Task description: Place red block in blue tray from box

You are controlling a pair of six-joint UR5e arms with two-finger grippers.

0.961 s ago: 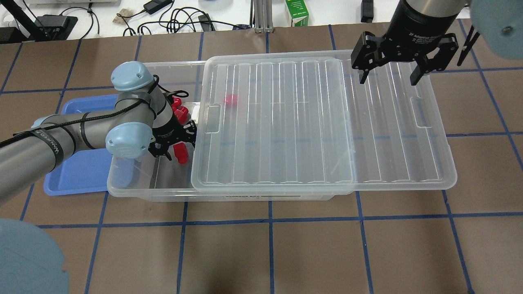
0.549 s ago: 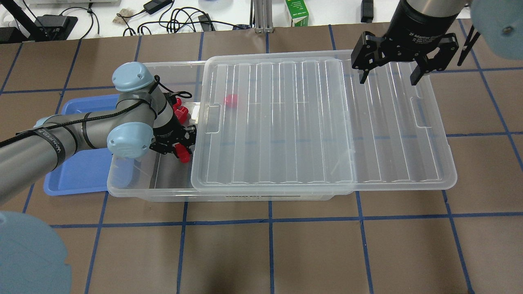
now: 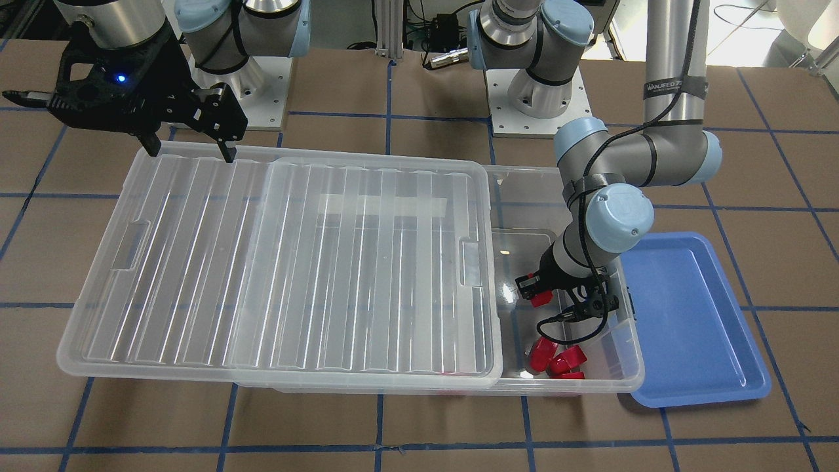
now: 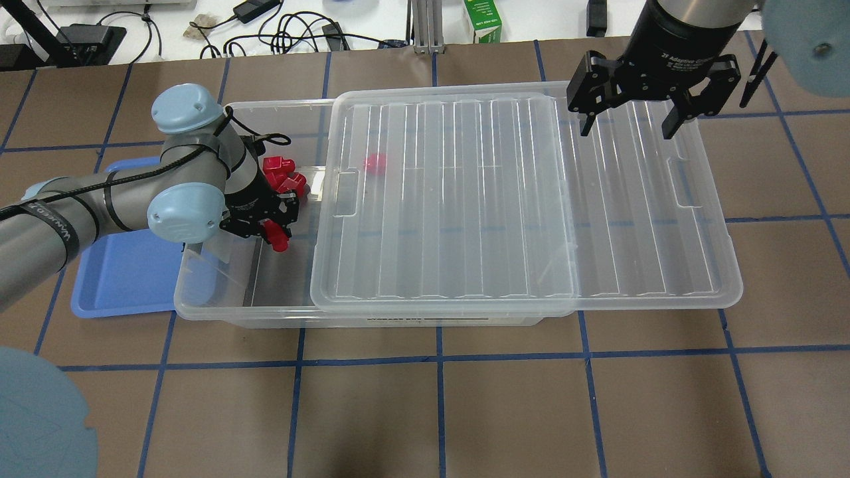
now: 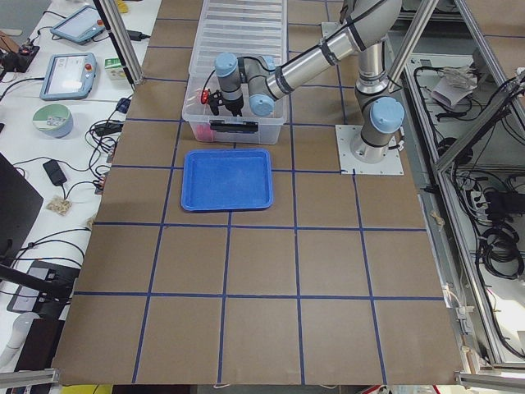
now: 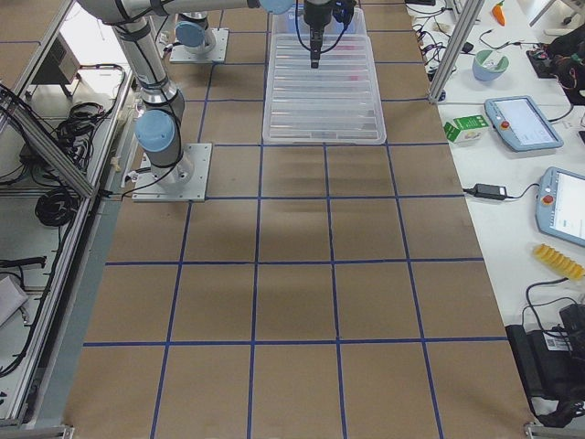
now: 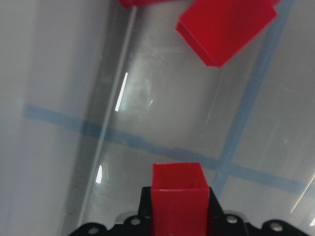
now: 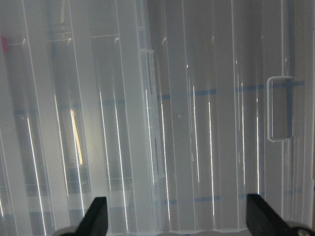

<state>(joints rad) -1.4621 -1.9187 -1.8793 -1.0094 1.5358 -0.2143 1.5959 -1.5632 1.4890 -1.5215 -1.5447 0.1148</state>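
My left gripper (image 4: 274, 232) is shut on a red block (image 4: 278, 239) and holds it upright inside the open end of the box (image 4: 232, 311). The block fills the bottom of the left wrist view (image 7: 178, 196), with the box floor below it. It also shows in the front view (image 3: 540, 299). Several more red blocks (image 4: 282, 174) lie in the far corner of the box, and one (image 4: 376, 163) lies under the lid. The blue tray (image 4: 119, 279) sits beside the box, partly under my left arm. My right gripper (image 4: 624, 123) is open and empty above the lid.
The ribbed clear lid (image 4: 498, 199) is slid to the right; it covers most of the box and overhangs its right end. The box wall (image 3: 629, 354) stands between the held block and the blue tray (image 3: 688, 314). Cables and a green carton (image 4: 483, 21) lie beyond the table.
My left gripper has moved left, towards the tray side of the box, with the red block in it. My right gripper has barely moved.
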